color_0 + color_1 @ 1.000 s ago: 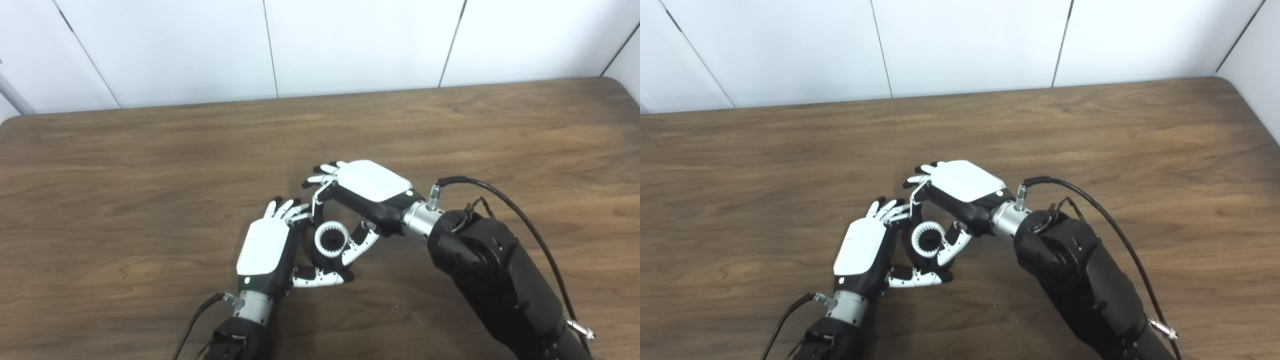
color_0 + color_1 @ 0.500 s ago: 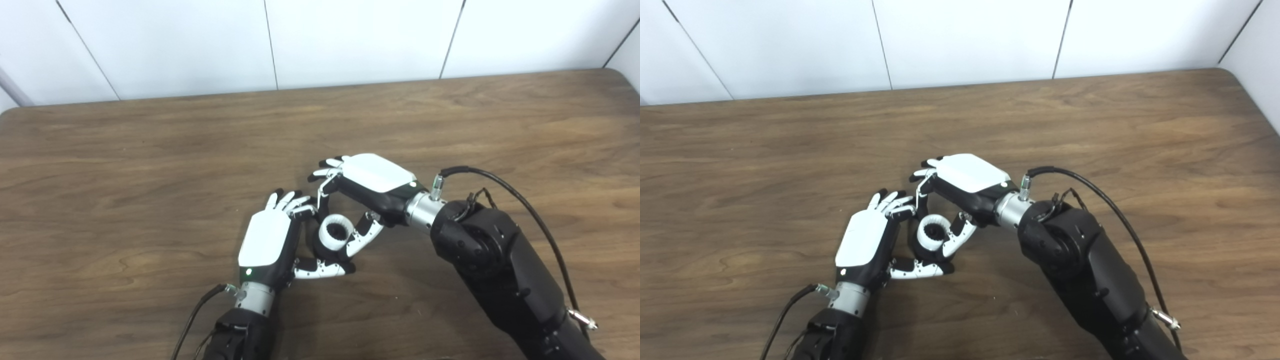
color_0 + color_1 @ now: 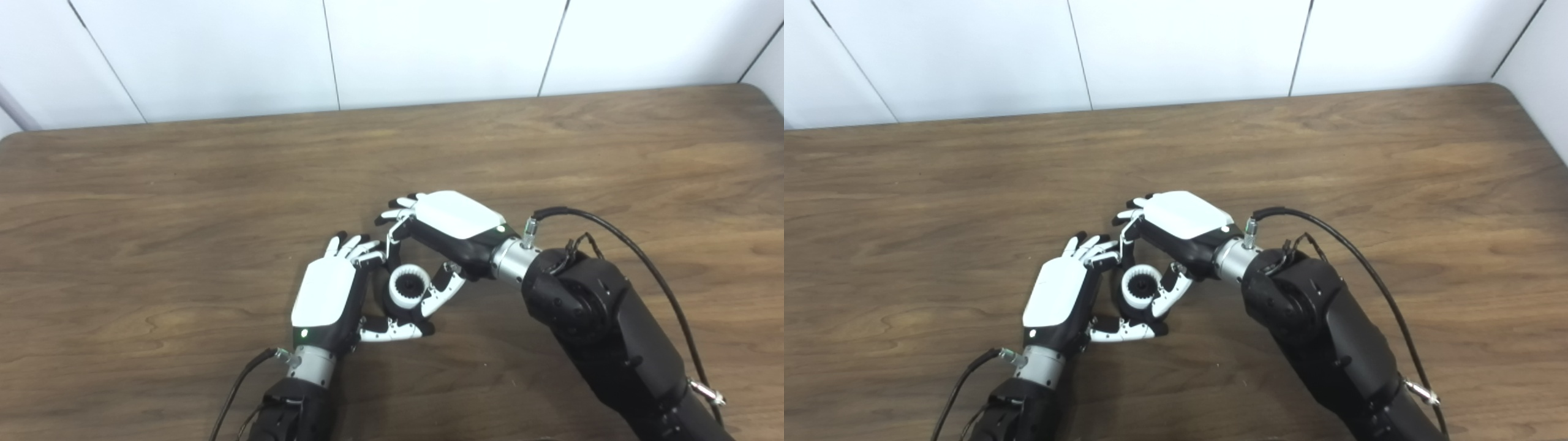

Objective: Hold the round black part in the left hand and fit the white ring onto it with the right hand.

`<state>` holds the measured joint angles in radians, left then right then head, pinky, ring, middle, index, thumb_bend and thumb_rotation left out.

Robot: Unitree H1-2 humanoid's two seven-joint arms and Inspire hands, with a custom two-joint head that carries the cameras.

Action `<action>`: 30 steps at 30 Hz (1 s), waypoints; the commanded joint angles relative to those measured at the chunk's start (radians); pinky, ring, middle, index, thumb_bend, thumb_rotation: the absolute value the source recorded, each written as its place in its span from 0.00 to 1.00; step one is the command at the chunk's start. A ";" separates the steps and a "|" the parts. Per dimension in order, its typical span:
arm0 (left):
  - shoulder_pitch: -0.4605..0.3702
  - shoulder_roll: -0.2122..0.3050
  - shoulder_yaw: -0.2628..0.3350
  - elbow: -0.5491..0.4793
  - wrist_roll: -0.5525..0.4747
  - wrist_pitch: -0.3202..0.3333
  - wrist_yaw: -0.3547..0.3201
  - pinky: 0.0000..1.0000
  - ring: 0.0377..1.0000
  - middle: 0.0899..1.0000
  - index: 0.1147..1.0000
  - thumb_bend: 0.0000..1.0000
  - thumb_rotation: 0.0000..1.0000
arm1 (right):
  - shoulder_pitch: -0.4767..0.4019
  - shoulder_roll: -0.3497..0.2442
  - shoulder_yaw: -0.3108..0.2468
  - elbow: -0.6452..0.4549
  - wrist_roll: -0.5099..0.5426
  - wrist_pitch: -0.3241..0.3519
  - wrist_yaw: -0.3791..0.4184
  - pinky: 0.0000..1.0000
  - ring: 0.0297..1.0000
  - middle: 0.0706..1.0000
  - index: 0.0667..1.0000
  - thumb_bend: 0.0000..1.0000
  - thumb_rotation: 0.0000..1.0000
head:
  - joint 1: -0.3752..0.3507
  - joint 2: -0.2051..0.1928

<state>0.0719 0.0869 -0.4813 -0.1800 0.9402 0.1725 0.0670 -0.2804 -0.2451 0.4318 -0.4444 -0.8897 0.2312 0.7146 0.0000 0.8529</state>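
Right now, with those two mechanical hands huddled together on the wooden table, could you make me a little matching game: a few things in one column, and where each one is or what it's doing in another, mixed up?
Things:
1. left hand
2. right hand
3. white ring
4. table

Places or states:
A. brown wood, bearing both arms
B. toothed inside, sitting around a dark centre between the two hands
C. comes in from the lower left, thumb stretched under the ring
D. reaches in from the right, fingers curled on the ring

Pairs: 1-C, 2-D, 3-B, 4-A
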 commanded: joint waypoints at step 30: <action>0.011 0.000 -0.021 0.022 0.006 0.017 -0.052 1.00 0.91 0.80 0.42 0.52 0.05 | -0.023 -0.023 -0.022 -0.019 -0.009 -0.004 -0.008 0.99 0.98 0.93 0.65 0.97 0.28 | -0.001 0.008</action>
<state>0.0702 0.0833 -0.4846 -0.1803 0.9392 0.1787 0.0675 -0.2743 -0.2652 0.4236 -0.4445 -0.8985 0.2291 0.7100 -0.0015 0.8606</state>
